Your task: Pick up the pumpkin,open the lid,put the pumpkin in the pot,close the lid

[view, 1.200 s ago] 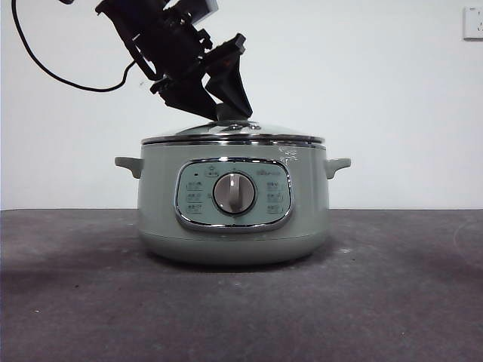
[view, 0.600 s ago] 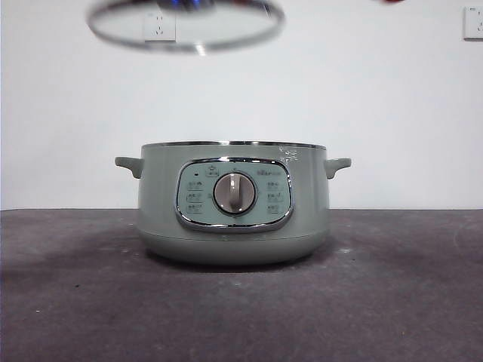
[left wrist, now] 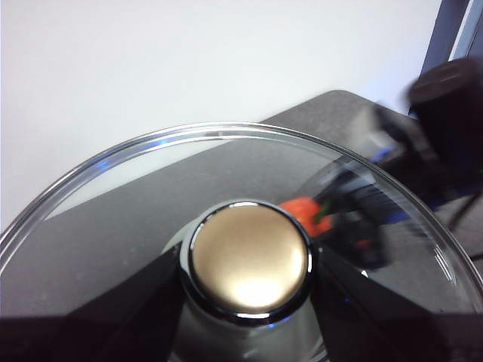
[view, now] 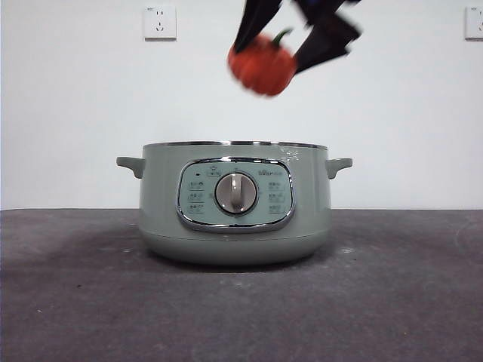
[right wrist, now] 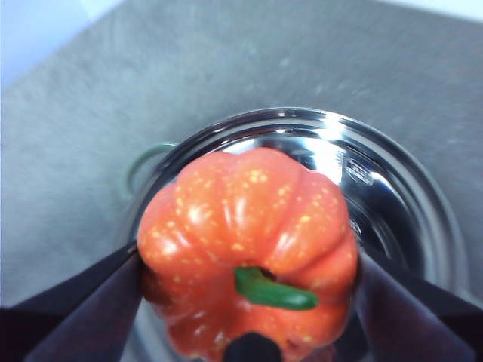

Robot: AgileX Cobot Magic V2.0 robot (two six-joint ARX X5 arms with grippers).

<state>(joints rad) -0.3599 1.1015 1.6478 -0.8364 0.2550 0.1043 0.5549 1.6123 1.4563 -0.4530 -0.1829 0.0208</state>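
The pale green pot (view: 235, 204) stands open on the dark table, its shiny bowl showing in the right wrist view (right wrist: 392, 204). My right gripper (view: 283, 49) is shut on the orange-red pumpkin (view: 262, 65) and holds it in the air above the pot; the right wrist view shows the pumpkin (right wrist: 249, 249) between the jaws, over the pot's opening. My left gripper (left wrist: 245, 302) is shut on the knob (left wrist: 250, 258) of the glass lid (left wrist: 151, 196) and holds it aloft, out of the front view. Through the lid glass the pumpkin (left wrist: 302, 213) shows.
The dark grey table (view: 241, 302) spreads around the pot. A white wall with two sockets (view: 159, 23) is behind. The pot's side handles (view: 130, 164) stick out on both sides.
The lid has been lifted off the pot and carried up out of the front view. The right gripper has come in from above with the pumpkin over the open pot.
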